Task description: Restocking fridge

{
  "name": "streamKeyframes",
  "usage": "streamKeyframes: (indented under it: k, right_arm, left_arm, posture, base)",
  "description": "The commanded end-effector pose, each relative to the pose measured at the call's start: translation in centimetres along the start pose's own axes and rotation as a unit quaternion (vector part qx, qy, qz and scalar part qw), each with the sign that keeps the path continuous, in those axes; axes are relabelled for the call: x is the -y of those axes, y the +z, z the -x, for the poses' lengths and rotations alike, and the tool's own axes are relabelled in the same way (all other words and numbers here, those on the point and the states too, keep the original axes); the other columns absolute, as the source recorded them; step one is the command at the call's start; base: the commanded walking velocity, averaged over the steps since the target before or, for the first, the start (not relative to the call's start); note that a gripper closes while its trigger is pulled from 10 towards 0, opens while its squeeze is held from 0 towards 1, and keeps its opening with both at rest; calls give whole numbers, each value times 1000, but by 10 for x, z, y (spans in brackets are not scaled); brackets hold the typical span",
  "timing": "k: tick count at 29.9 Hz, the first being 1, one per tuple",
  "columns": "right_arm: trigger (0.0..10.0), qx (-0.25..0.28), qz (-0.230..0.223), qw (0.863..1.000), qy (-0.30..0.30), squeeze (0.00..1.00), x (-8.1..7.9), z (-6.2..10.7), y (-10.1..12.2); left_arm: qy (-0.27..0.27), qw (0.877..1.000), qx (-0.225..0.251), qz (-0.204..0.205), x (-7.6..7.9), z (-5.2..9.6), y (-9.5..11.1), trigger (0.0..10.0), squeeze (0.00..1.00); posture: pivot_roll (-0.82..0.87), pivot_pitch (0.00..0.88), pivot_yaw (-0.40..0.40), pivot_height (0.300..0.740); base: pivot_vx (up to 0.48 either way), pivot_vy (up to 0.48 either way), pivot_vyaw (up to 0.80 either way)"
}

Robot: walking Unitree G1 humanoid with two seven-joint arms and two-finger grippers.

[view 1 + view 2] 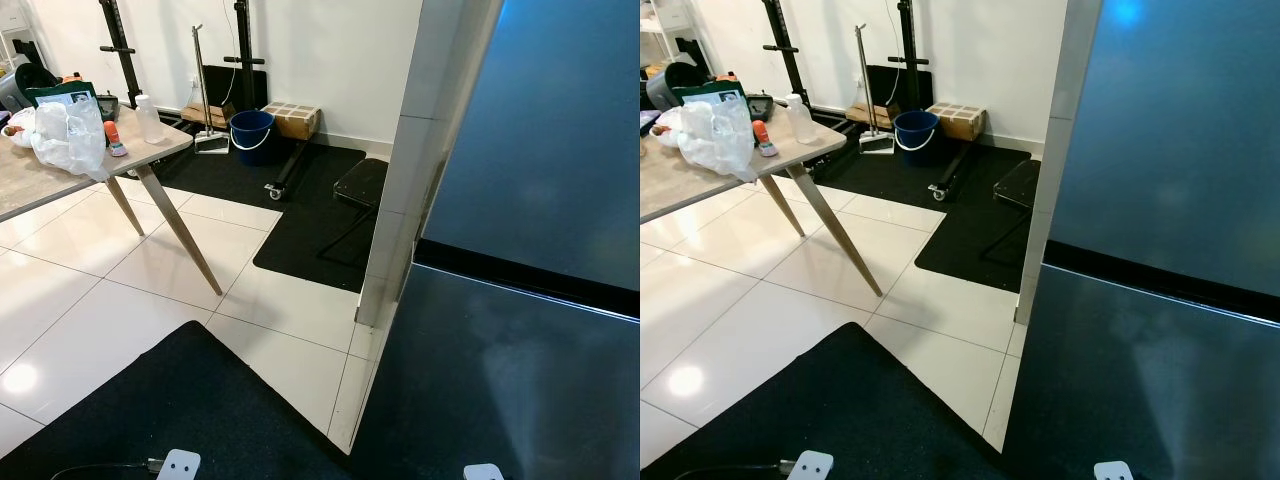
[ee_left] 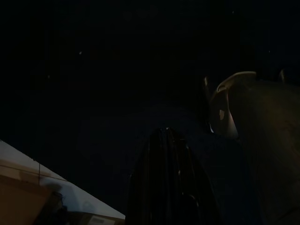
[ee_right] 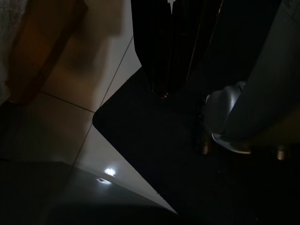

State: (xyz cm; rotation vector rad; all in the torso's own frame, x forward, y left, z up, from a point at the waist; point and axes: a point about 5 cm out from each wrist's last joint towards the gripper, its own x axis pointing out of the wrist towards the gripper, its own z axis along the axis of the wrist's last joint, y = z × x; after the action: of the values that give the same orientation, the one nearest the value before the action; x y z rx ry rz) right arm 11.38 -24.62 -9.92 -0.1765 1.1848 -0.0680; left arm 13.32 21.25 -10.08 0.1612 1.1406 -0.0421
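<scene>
1. The fridge (image 1: 540, 190) stood at the robot's right, close by: a tall dark glossy front with a horizontal black seam between an upper door and a lower door, both closed, and a pale side panel along its left edge.
2. Open white tiled floor (image 1: 90, 300) lay between the fridge and the wooden table (image 1: 40, 175) at the left, whose slanted legs angled out over the tiles.
3. A black mat (image 1: 180, 410) lay just before the robot, and another black mat (image 1: 310, 240) reached toward the far wall.
4. On the table sat a crumpled clear plastic bag (image 1: 70, 135), contents unclear, and beside it a clear bottle (image 1: 149, 119).
5. A blue bucket (image 1: 251, 135) and a cardboard box (image 1: 291, 119) stood by the wall.
6. The left gripper (image 2: 168, 183) and right gripper (image 3: 173, 47) hung over dark mat; whether their fingers were apart or together could not be told.
</scene>
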Motion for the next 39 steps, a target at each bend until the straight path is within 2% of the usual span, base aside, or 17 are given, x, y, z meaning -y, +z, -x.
streamKeyframes:
  k: [1, 13, 34, 39]
  right_arm:
    - [10000, -5, -1, 1000, -6, 0, 3, 0, -2]
    - [10000, -6, 5, 1000, -4, 0, 0, 0, 0]
    - [10000, -14, 2, 1000, 4, 0, -2, 0, -5]
    - [10000, -14, -5, 1000, 12, 0, -3, 0, -5]
  left_arm:
    - [-7, 1000, -1, -3, 3, -1, 2, 10000, 0]
    - [-4, 1000, 6, -4, 0, -1, 9, 10000, 0]
    - [-10, 1000, 4, -4, 4, -1, 8, 10000, 0]
    - [-10, 1000, 4, -6, 4, -1, 8, 10000, 0]
  posture:
    - [75, 0, -14, 740]
    - [70, 0, -1, 740]
    - [61, 0, 6, 740]
    - [64, 0, 8, 740]
  base:
    - [0, 0, 0]
    - [0, 0, 0]
    - [0, 0, 0]
    - [0, 0, 746]
